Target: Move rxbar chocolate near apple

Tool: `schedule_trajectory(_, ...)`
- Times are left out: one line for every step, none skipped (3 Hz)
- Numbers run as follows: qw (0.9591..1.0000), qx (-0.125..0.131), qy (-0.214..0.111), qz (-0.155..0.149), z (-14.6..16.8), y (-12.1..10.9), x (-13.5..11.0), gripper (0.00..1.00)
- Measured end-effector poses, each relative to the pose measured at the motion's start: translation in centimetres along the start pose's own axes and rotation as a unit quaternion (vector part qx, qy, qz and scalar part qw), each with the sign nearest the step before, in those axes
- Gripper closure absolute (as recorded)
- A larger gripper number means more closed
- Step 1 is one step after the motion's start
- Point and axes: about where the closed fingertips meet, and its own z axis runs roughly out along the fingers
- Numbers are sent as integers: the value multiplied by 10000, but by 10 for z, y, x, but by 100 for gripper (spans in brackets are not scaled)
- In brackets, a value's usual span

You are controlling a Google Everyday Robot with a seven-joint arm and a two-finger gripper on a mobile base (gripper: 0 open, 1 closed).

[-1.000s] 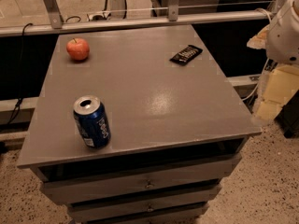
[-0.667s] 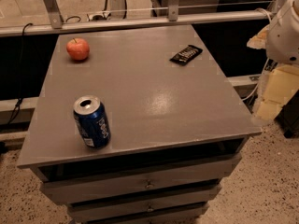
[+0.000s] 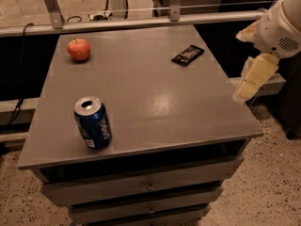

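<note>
One grey tabletop (image 3: 155,102), speckled floor (image 3: 275,182); end effector (image 3: 253,78) off rt edge, state unclear.

Grey drawer cabinet (image 3: 155,102) on speckled floor (image 3: 275,182), dim light.

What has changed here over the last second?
The gripper, off the right edge of the table, has shifted slightly up and left, toward the table. It has not taken hold of anything. The bar, apple and can stayed put.
</note>
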Motion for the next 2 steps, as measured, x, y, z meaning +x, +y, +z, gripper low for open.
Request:
schedule_trajectory(9976, 94, -663, 155, 32, -46, -15, 0)
schedule_trajectory(9912, 99, -1261, 398, 69, -91, -38, 0)
